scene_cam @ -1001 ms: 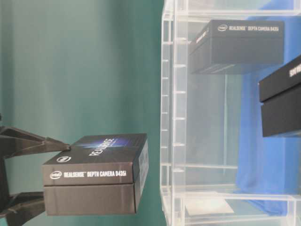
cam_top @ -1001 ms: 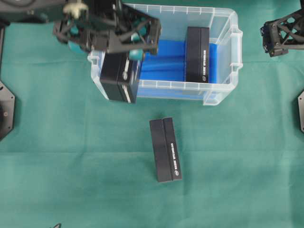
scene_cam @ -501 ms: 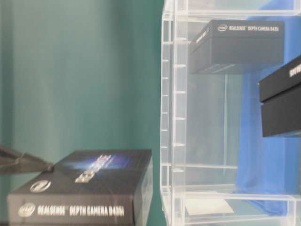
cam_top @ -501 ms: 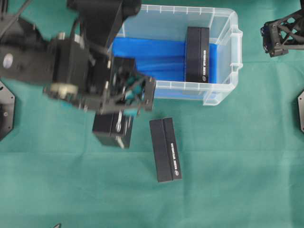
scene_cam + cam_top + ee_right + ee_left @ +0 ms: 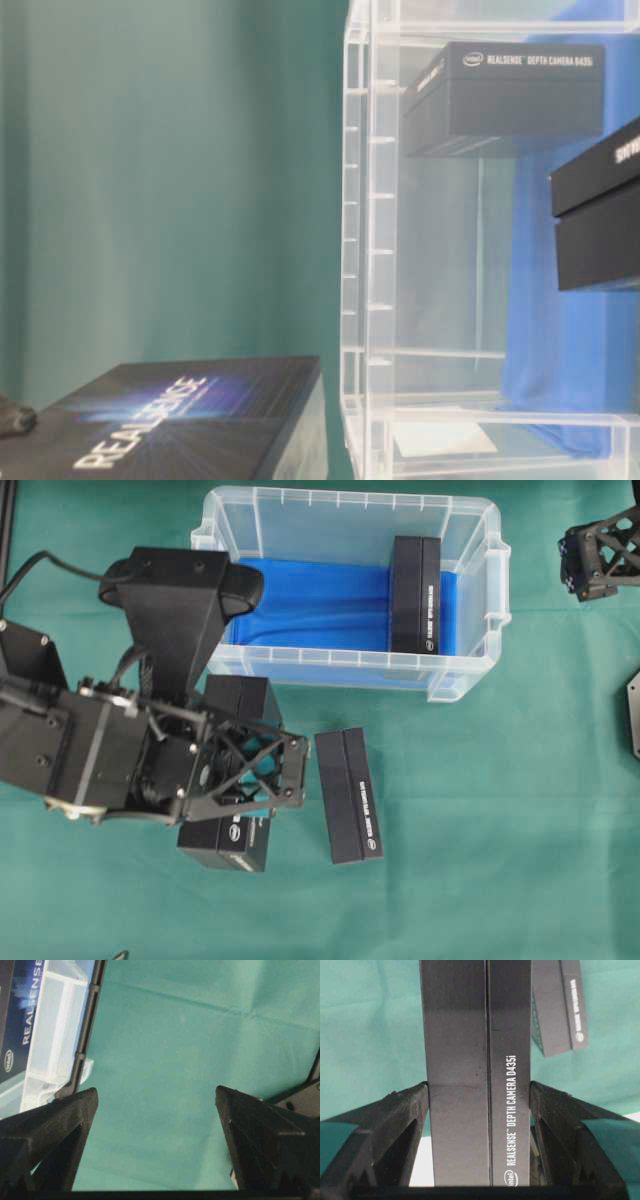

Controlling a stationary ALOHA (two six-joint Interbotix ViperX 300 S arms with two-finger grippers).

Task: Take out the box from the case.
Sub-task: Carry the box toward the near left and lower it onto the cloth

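The case [image 5: 350, 498] is a clear bin with a blue floor at the back of the green table. One black box [image 5: 415, 595] stands inside it on the right and also shows through the wall [image 5: 510, 95]. My left gripper [image 5: 245, 780] is outside the case, in front of its left corner, shut on a second black box [image 5: 225, 845]. In the left wrist view both fingers press that box's [image 5: 475, 1035] sides at the left gripper [image 5: 479, 1087]. A third box [image 5: 350, 795] lies on the cloth just right of it. My right gripper [image 5: 600, 555] hangs open, right of the case.
The lying box [image 5: 560, 1005] is close beside the held one. The case wall [image 5: 360, 250] rises right of the held box [image 5: 190, 420]. The right gripper [image 5: 156, 1092] has only green cloth under it, with the case corner [image 5: 55, 1045] to its left.
My left gripper carried its box from over the case's front-left corner out and toward the table's front, ending beside the lying box. The right arm has not moved.
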